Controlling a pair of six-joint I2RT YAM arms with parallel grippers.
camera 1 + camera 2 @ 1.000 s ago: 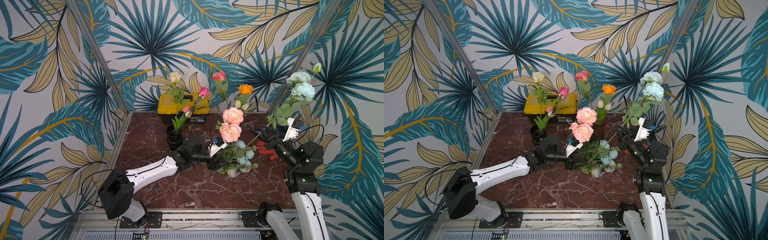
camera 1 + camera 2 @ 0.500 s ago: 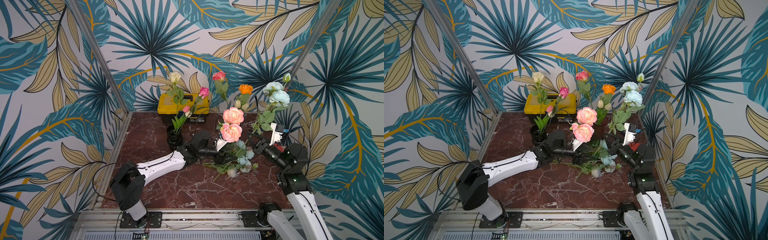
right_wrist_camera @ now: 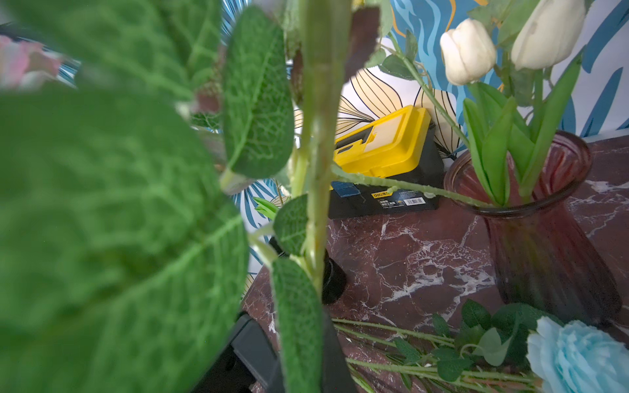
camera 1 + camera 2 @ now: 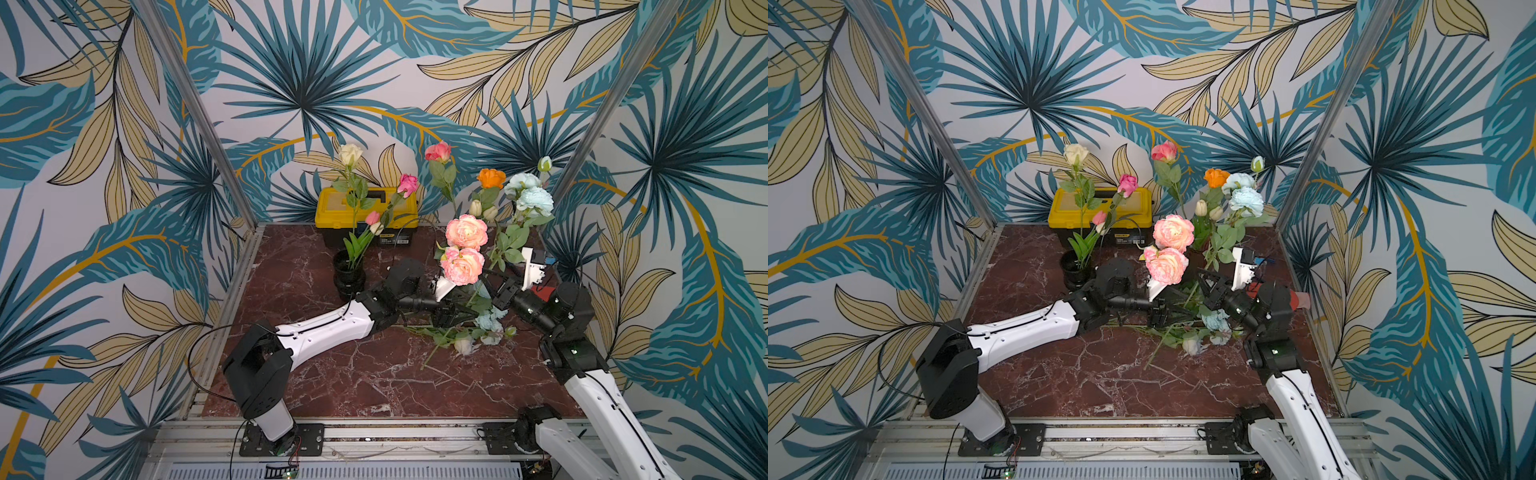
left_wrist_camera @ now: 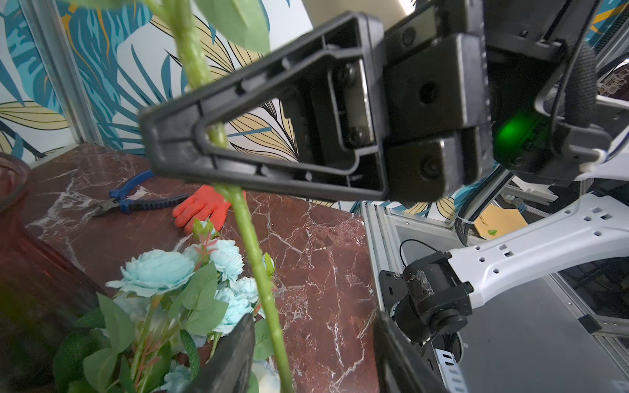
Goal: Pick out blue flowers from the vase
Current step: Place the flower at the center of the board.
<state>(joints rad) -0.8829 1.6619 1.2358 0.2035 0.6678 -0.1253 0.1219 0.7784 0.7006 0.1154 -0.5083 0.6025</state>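
My right gripper (image 4: 500,291) (image 3: 299,360) is shut on the green stem (image 3: 320,143) of a tall blue flower. Its pale aqua blooms (image 4: 534,199) (image 4: 1246,199) stand up near the back right post. My left gripper (image 4: 451,316) (image 5: 313,354) is open, and the same stem (image 5: 258,272) runs between its fingers, close to one of them. More blue flowers (image 4: 490,326) (image 4: 1214,324) (image 5: 156,272) lie on the marble table. The dark red glass vase (image 3: 544,255) holds white tulips (image 3: 468,51). The peonies mostly hide it in both top views.
Peach-pink peonies (image 4: 465,249) stand over both grippers. A black pot (image 4: 349,272) with roses and a yellow toolbox (image 4: 365,212) sit at the back. Blue pliers (image 5: 136,200) and a red glove (image 5: 200,207) lie on the table's right side.
My right arm has carried the blue flower left and lower, toward the middle. My left gripper has reached right to the stem, and its jaws have narrowed a little.
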